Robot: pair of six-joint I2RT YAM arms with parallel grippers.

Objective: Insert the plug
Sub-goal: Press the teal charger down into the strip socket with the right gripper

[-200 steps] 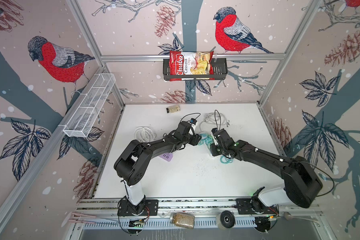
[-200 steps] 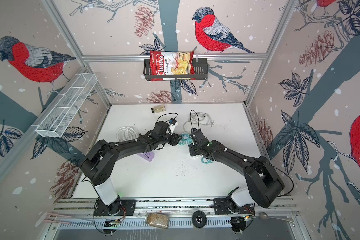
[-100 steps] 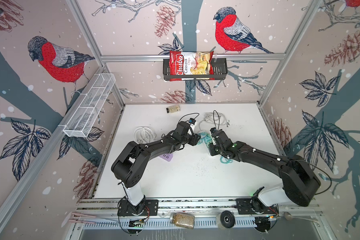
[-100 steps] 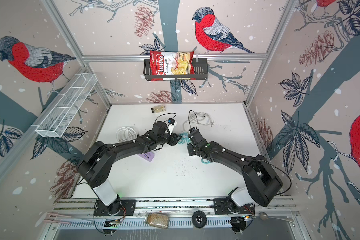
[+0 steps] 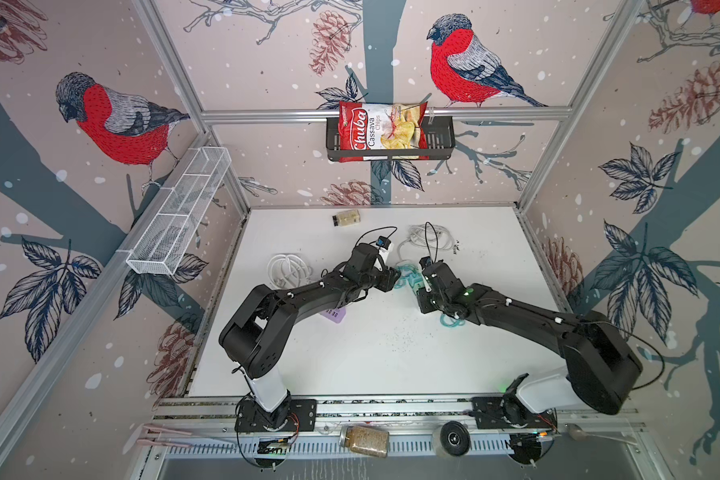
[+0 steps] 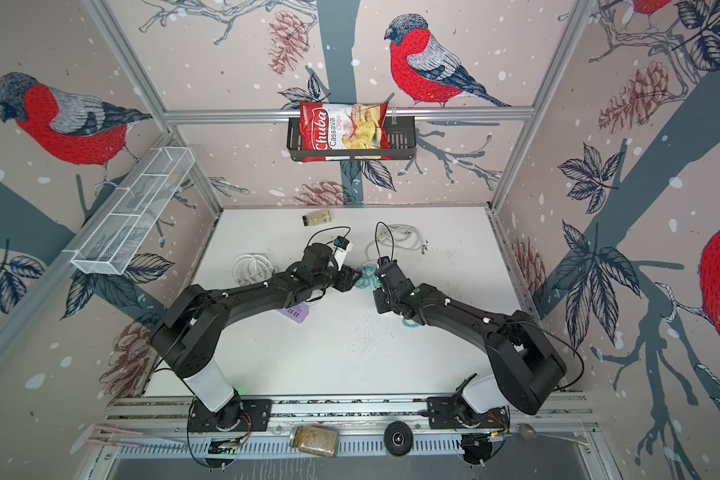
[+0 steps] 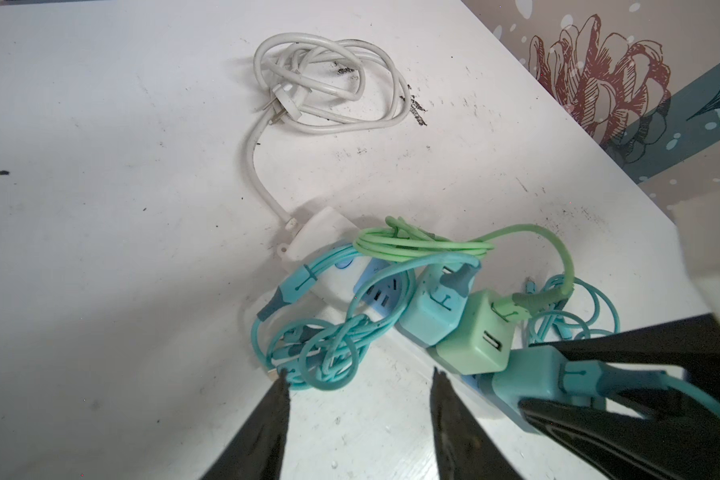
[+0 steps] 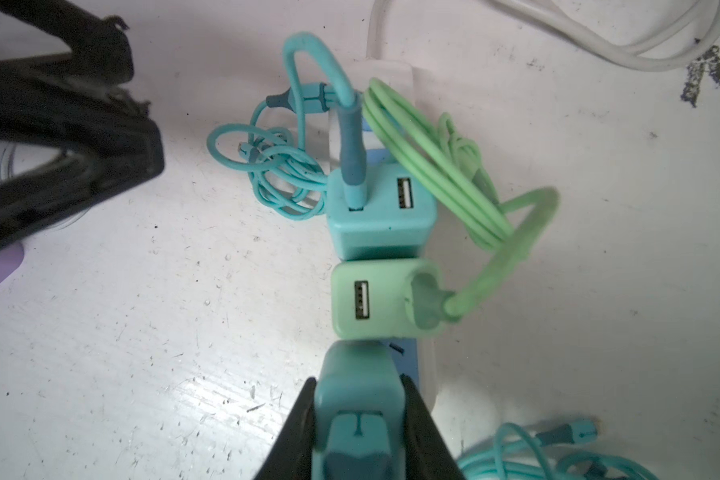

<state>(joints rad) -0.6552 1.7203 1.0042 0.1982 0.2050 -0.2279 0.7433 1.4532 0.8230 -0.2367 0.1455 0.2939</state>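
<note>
Plug [image 8: 358,419], teal, gripped tight in R pincer [image 8: 358,386], sits at the end of a white power strip [image 7: 325,232], touching the green charger [image 8: 375,303] just ahead of the jaws. L pincer [image 7: 360,376] hangs open nearby, coiled teal cable [image 7: 316,353] at one fingertip. Fully seated? Can't tell.

The right hand [image 5: 424,269], holding the teal plug [image 8: 358,399], has crept a little toward the left hand [image 5: 391,279]. The gap between the two hands is slightly narrower in both top views. The right arm [image 5: 528,316] follows, its elbow sliding a touch inward. The left arm [image 5: 308,295] has swung its elbow slightly outward to the left. That hand's fingers [image 7: 275,415] have eased a shade closer together.
</note>
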